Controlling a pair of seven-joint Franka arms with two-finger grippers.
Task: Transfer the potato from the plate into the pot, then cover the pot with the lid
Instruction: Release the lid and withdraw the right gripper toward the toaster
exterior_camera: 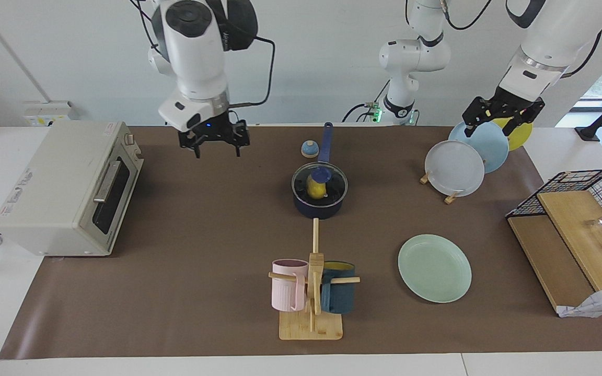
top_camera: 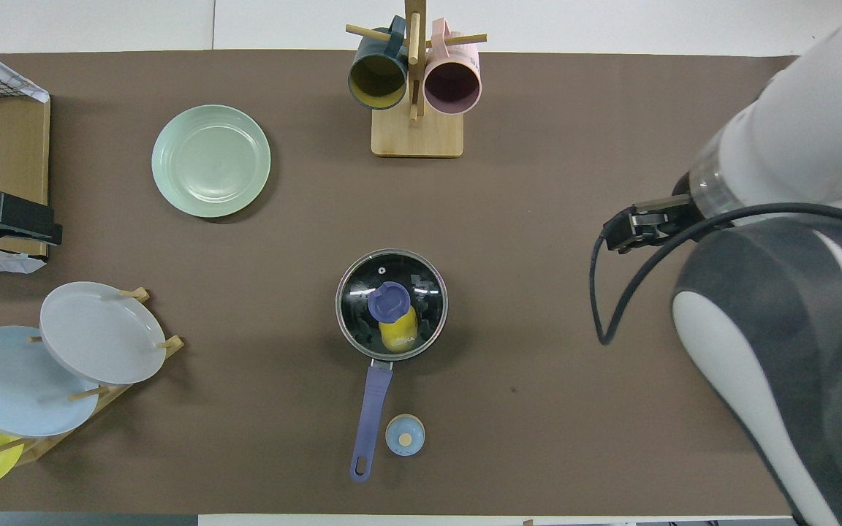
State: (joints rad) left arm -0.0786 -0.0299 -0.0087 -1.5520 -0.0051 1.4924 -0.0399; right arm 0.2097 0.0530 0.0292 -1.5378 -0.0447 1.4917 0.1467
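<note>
The dark blue pot (exterior_camera: 317,210) stands mid-table, its long handle (top_camera: 371,409) pointing toward the robots. On it rests the glass lid (exterior_camera: 333,184) with its blue knob (top_camera: 389,301). Through the glass the yellow potato (exterior_camera: 315,189) (top_camera: 400,334) shows inside the pot. The mint-green plate (exterior_camera: 434,267) (top_camera: 210,161) lies bare, farther from the robots and toward the left arm's end. My right gripper (exterior_camera: 217,151) (top_camera: 622,234) hangs open over bare mat, toward the right arm's end. My left gripper (exterior_camera: 493,129) (top_camera: 26,223) hangs open near the rack of upright plates.
A toaster oven (exterior_camera: 66,188) sits at the right arm's end. A wooden mug tree (exterior_camera: 311,292) with two mugs stands farther out than the pot. A small bell (exterior_camera: 309,149) lies beside the pot handle. Upright plates (exterior_camera: 455,167) and a wire basket (exterior_camera: 588,183) occupy the left arm's end.
</note>
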